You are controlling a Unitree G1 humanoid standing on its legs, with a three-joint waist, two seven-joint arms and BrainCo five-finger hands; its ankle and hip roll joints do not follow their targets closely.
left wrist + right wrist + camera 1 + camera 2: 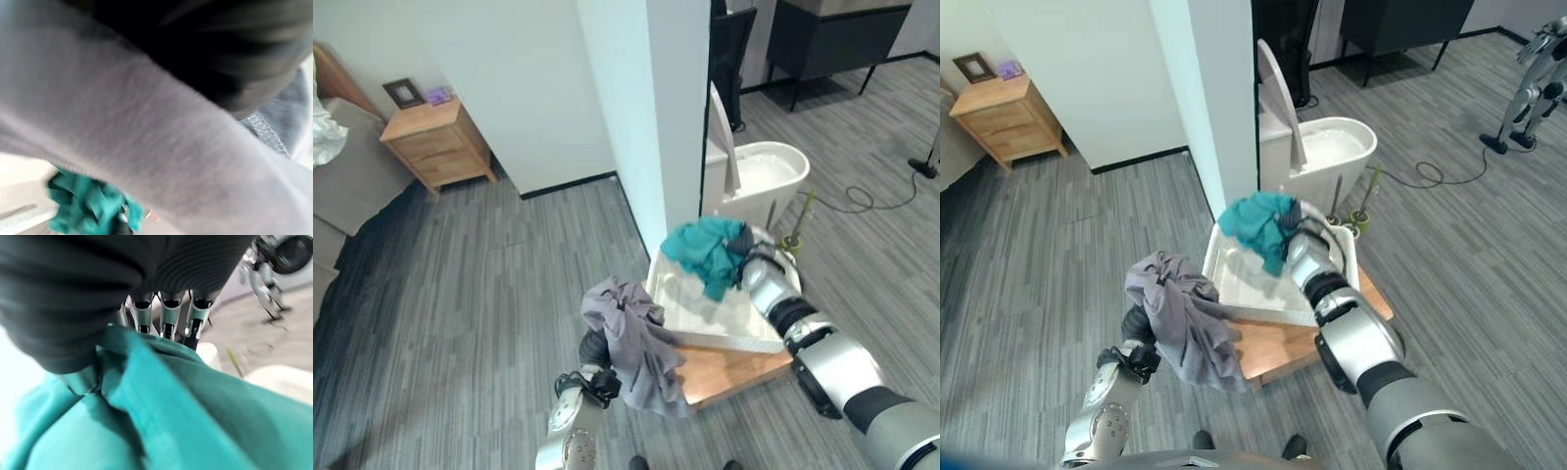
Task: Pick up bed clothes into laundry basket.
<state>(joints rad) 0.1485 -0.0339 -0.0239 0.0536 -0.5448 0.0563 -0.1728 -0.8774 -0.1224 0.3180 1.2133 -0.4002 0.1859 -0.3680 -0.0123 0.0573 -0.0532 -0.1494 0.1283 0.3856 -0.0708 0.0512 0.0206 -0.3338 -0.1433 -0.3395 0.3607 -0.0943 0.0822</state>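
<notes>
Left hand lifts our grey garment (fingers buried, grip unclear); right hand clutches teal cloth above the white basket, ready to drop.

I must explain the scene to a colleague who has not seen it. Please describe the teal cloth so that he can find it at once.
Start at the white wall corner beside the toilet; just before it a white laundry basket sits on a low wooden platform. The teal cloth hangs bunched over the basket's far end, gripped by the right hand. The grey cloth nearby is on the left hand.
</notes>
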